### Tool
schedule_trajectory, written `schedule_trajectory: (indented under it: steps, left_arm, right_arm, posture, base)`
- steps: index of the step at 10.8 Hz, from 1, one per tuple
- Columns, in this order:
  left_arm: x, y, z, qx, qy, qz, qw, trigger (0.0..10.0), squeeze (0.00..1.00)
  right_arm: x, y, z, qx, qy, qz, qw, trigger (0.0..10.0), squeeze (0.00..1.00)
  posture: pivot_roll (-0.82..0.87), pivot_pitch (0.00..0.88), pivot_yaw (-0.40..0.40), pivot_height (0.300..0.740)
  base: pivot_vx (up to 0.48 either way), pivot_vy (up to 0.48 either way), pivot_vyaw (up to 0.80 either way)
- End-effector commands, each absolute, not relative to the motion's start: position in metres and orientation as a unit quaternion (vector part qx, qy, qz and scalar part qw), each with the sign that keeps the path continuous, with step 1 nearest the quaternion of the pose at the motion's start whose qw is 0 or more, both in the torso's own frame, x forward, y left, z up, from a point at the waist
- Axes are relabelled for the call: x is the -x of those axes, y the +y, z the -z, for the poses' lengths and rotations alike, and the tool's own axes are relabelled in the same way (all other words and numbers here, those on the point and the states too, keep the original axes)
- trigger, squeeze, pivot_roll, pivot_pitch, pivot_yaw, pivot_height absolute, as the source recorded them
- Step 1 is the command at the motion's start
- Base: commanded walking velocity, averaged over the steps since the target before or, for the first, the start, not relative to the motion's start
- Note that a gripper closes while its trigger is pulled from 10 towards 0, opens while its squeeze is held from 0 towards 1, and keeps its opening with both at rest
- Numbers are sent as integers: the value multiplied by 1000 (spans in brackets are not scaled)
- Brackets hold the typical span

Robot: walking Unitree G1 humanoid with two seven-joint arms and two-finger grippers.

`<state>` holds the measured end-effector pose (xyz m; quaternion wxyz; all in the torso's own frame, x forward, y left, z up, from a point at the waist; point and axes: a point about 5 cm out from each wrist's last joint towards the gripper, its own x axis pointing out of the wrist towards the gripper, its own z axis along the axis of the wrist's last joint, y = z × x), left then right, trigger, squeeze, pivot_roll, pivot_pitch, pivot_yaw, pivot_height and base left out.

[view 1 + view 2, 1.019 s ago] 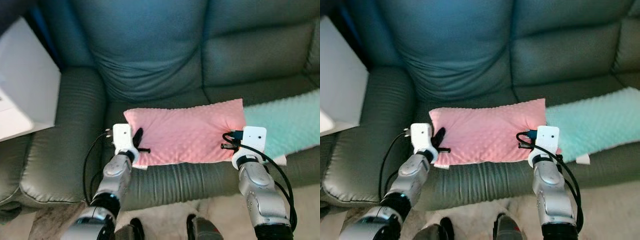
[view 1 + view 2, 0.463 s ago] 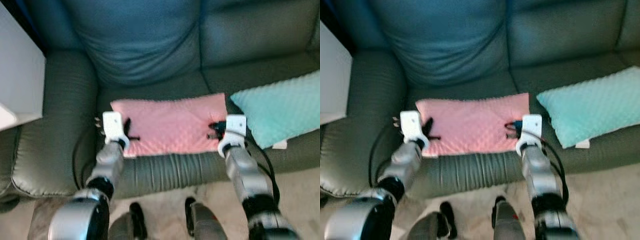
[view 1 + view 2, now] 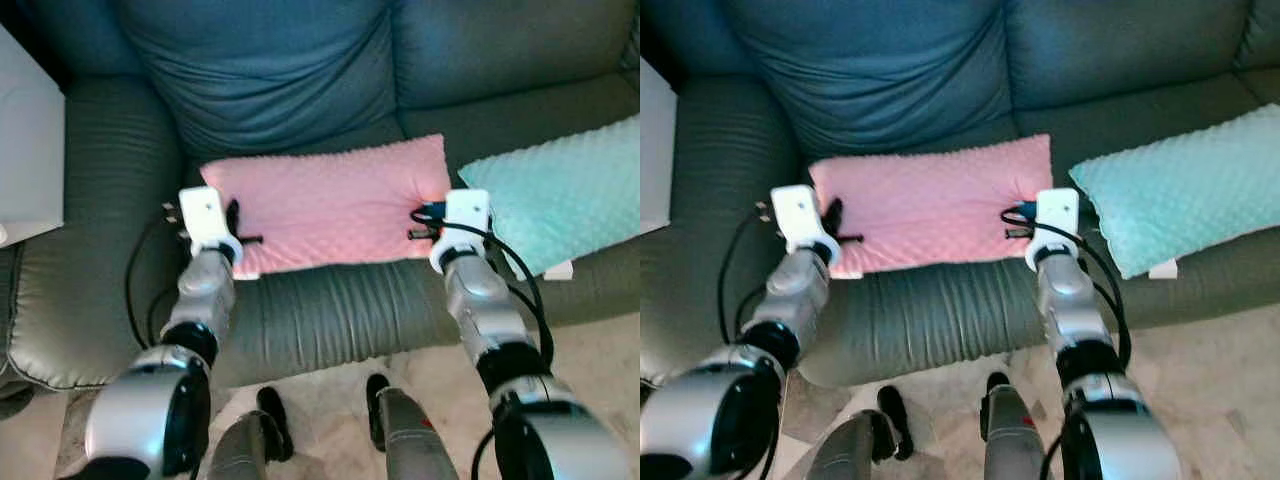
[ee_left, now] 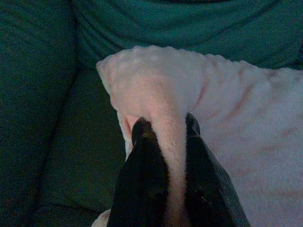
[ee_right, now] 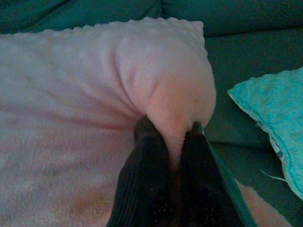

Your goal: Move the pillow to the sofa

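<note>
Pillow: pink dimpled fabric pillow (image 3: 330, 205) lying on dark green leather sofa (image 3: 300, 80) seat.
Left gripper (image 4: 163, 137): clenched on pillow's end.
Right gripper (image 5: 173, 142): apparently pinching the other end.

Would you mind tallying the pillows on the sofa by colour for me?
Pink pillow: 1, pinched at its ends by the left claw and right claw
Mint-green pillow: 1, lying beside it on the sofa
Total: 2 pillows
</note>
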<state>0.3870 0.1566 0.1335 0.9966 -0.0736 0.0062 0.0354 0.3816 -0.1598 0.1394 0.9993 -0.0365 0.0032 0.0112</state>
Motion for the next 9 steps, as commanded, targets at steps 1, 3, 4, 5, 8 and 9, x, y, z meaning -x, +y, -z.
schedule_trajectory:
  steps: [1, 3, 4, 5, 8, 9]
  left_arm:
    - [-382, 172, -123, 77, 22, -69, 994, 10000, 82]
    - [-379, 171, -116, 83, 30, -78, 993, 10000, 1000]
    - [-377, 170, -114, 80, 33, -79, 993, 10000, 1000]
    - [-377, 170, -113, 79, 34, -81, 993, 10000, 1000]
    - [-375, 175, -111, 76, 37, -92, 992, 10000, 1000]
    - [-374, 175, -109, 75, 39, -93, 992, 10000, 1000]
  right_arm:
    - [-379, -165, -130, 35, 14, -4, 999, 10000, 0]
    - [-379, -162, -128, 29, 12, -7, 999, 10000, 1000]
    - [-379, -160, -127, 31, 10, -8, 999, 10000, 1000]
    - [-379, -159, -126, 31, 8, -9, 999, 10000, 1000]
    - [-378, -156, -124, 31, 7, -12, 999, 10000, 1000]
    - [-378, -155, -124, 32, 7, -14, 999, 10000, 1000]
  posture:
    - [-281, 478, 93, 740]
    - [-277, 485, 96, 740]
    - [-274, 485, 95, 740]
    - [-271, 484, 96, 740]
    - [-264, 478, 99, 740]
    - [-266, 475, 100, 740]
  base:
    - [0, 0, 0]
    - [0, 0, 0]
    - [0, 0, 0]
    - [0, 0, 0]
    - [0, 0, 0]
    - [0, 0, 0]
